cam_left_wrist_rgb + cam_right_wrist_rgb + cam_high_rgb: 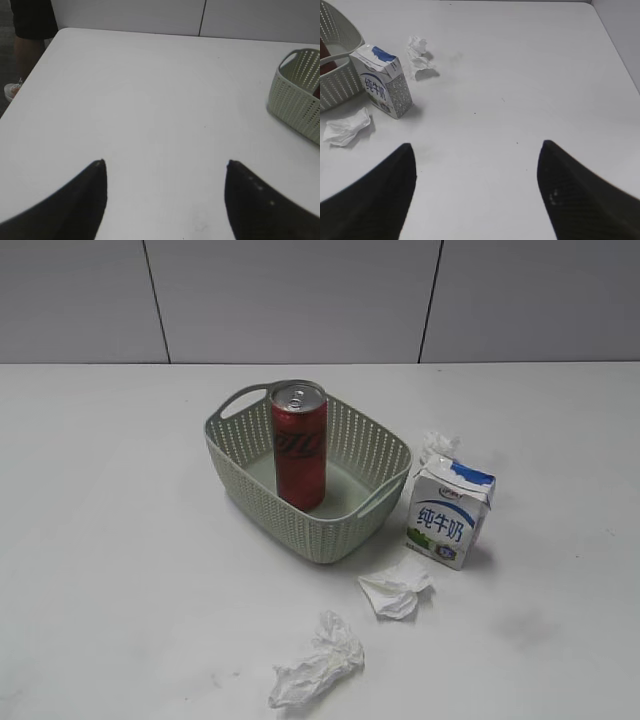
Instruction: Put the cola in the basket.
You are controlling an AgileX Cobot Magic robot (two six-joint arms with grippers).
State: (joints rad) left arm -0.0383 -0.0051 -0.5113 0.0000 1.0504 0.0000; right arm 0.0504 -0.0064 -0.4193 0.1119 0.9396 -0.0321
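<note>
Cola (300, 445) stands upright inside the basket (262, 501), towards its far-left end, the silver top rising clear above the rim. You can judge the task as good as done: the can rests on the basket floor with nothing gripping it.

Both arms sit away from the work, and neither shows in the exterior view. Your left gripper (166, 164) hangs over bare desk towards the left edge, jaws spread wide and holding nothing. Your right gripper (476, 145) is likewise parted and empty, over clear desk near the right edge. That placement reads as a retreat, leaving the basket free of anything that might knock the tall can over.

The milk carton (450, 513) stands just beside the basket's right end, with three crumpled tissues around it: one (437, 447) behind the carton, one (396, 590) in front of the basket's near corner, one (315, 661) nearer the front edge of the desk.

From the wrist views you get little of the can: the left one cuts the basket off at the frame's edge with only a dark-red sliver inside, and the right one shows a basket corner with a scrap of red. Whether the can touches the basket wall cannot be told.
</note>
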